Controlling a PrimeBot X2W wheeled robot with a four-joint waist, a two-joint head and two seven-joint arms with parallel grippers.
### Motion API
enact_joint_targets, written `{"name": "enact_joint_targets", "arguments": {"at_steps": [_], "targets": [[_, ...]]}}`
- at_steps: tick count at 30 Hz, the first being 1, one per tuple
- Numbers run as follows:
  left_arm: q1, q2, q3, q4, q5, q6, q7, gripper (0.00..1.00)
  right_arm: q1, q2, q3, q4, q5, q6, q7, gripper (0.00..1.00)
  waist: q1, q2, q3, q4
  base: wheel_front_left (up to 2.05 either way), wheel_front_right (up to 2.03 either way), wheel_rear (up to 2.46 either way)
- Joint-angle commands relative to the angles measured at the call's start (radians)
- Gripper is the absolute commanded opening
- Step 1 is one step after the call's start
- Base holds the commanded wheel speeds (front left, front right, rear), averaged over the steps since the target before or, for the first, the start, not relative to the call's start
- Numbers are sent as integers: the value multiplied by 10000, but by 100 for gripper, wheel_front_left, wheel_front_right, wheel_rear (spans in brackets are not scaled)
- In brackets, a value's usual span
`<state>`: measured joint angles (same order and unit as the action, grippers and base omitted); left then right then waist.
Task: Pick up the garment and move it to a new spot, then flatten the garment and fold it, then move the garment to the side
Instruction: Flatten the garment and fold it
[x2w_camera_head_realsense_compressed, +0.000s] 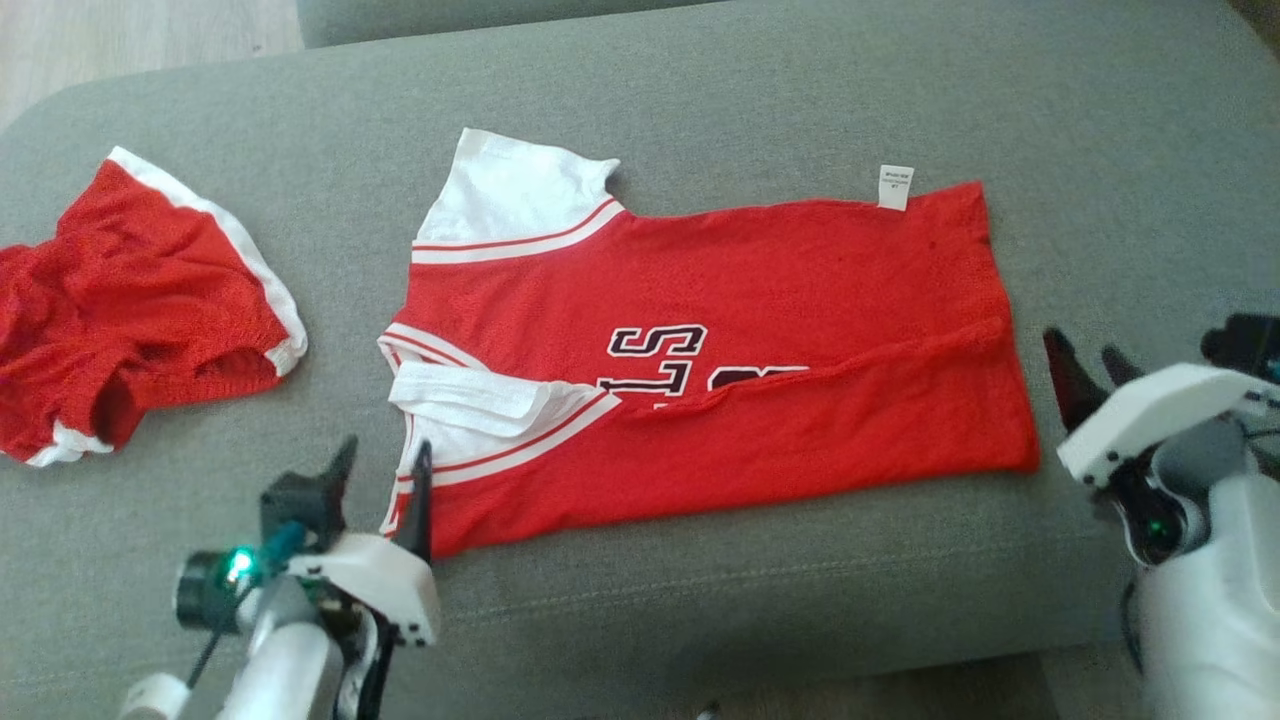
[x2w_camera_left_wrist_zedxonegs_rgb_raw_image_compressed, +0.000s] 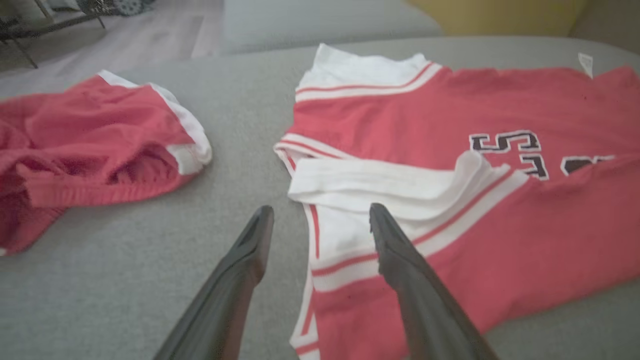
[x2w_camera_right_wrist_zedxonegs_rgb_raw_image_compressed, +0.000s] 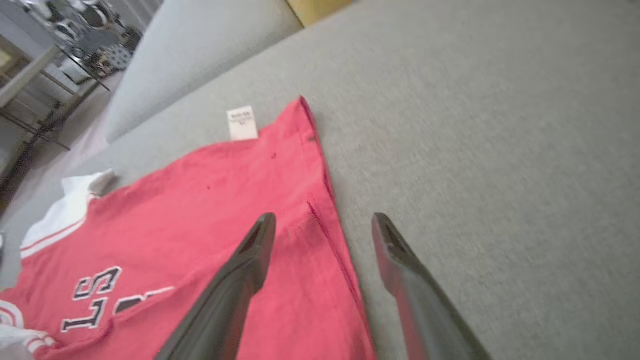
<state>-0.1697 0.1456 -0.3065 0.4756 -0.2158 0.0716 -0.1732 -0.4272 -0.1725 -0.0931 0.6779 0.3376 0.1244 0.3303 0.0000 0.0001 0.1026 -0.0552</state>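
The garment (x2w_camera_head_realsense_compressed: 780, 330) is a red jersey with white sleeves and dark lettering, lying sideways on the grey cushion (x2w_camera_head_realsense_compressed: 700, 90). Its near long edge is folded up over the lettering, and a white label sticks out at the far hem. My left gripper (x2w_camera_head_realsense_compressed: 385, 460) stands open at the jersey's sleeve end; in the left wrist view the left gripper (x2w_camera_left_wrist_zedxonegs_rgb_raw_image_compressed: 321, 210) straddles the white sleeve edge of the garment (x2w_camera_left_wrist_zedxonegs_rgb_raw_image_compressed: 500, 110) with nothing held. My right gripper (x2w_camera_head_realsense_compressed: 1085, 350) is open just right of the hem; in the right wrist view the right gripper (x2w_camera_right_wrist_zedxonegs_rgb_raw_image_compressed: 324, 217) hovers over the hem edge of the garment (x2w_camera_right_wrist_zedxonegs_rgb_raw_image_compressed: 200, 210).
Crumpled red shorts (x2w_camera_head_realsense_compressed: 130, 300) with white trim lie at the cushion's left end, also seen as red shorts (x2w_camera_left_wrist_zedxonegs_rgb_raw_image_compressed: 90, 145) left of my fingers. The cushion's front edge runs just below the jersey. A second grey cushion (x2w_camera_right_wrist_zedxonegs_rgb_raw_image_compressed: 200, 45) and wooden floor lie beyond.
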Motion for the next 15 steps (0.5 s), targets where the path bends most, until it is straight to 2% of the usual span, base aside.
{"name": "enact_joint_targets", "arguments": {"at_steps": [1, 9, 12, 15], "targets": [[-496, 240, 429, -423, -54, 70, -194, 100, -60, 97, 293, -562, -94, 63, -194, 100, 0, -1, 7, 3, 0, 0, 0], [-1254, 218, 1013, -1486, -289, 265, -777, 100, 311, 696, 770, -2539, 360, 63, -1756, 100, 0, -1, 708, -273, 0, 0, 0], [-1878, 339, 1047, -1462, -243, 206, -774, 100, 217, 782, 1081, -3065, 463, 63, -2288, 100, 0, -1, 1139, -470, 0, 0, 0], [-2704, 643, 976, -1195, -166, -80, -505, 100, -13, 871, 1197, -3488, 422, 63, -2816, 100, 0, -1, 1612, -737, 0, 0, 0]]}}
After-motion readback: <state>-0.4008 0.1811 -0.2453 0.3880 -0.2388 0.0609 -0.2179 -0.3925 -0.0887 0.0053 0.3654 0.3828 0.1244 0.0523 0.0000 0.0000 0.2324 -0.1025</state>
